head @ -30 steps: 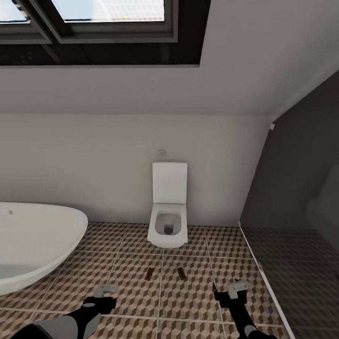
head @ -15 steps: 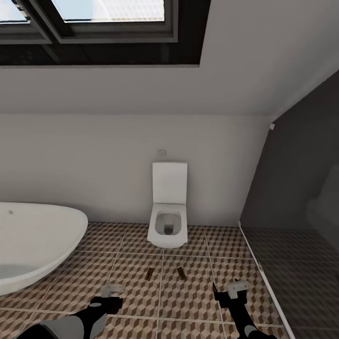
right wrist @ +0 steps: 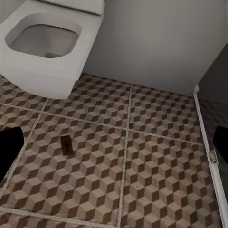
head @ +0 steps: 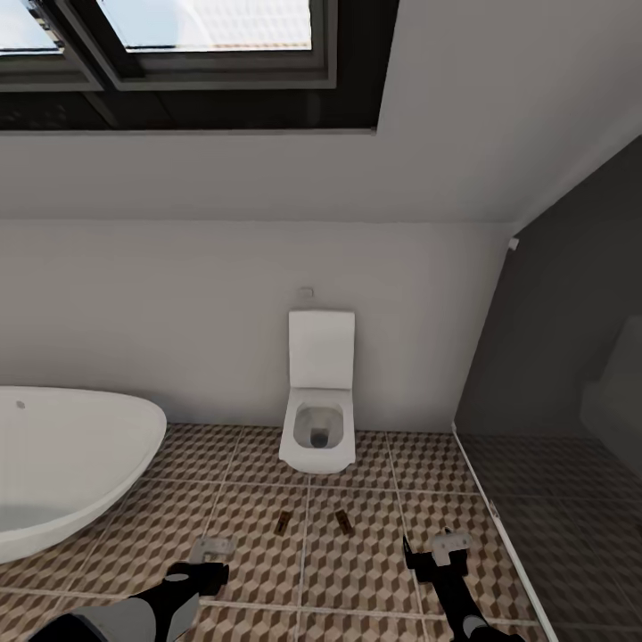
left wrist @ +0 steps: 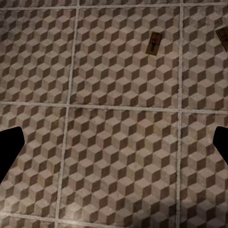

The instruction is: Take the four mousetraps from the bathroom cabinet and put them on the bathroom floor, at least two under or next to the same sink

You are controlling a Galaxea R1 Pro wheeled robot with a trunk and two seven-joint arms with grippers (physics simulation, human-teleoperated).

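- Nearest, at about 7 o'clock in the head view, the left tool (head: pixel 210 547) hangs low over the bathroom floor (head: pixel 374 571). In the left wrist view its dark fingertips (left wrist: pixel 9 147) sit at opposite edges with only tile between them, so it is wide apart and carries nothing.
- At about 5 o'clock, the right tool (head: pixel 446 546) hangs likewise; its wrist view shows the fingertips (right wrist: pixel 8 145) spread wide, with nothing held.
- Just beyond the tools, near 6 o'clock, 2 mousetraps lie flat on the tiles: the left mousetrap (head: pixel 283 521) and the right mousetrap (head: pixel 341 520), a little apart and either side of a grout line.
- The left wrist view shows one trap (left wrist: pixel 154 43) whole; the right wrist view shows a trap (right wrist: pixel 66 145) near the toilet.
- Farther, toward 12 o'clock, the toilet (head: pixel 318 419) stands against the wall; the bathtub (head: pixel 71 464) sits at about 9 o'clock; a dark glass panel (head: pixel 571 428) is at about 3 o'clock.
- Judged step: 2 traps are down, both by the toilet. To do this well, at least 2 traps must end beside or under a basin, so these may need moving, and the remaining traps fetched from the cabinet.
- Grip each trap by its long edges, lowering squarely.
- No brand, label or readable writing.
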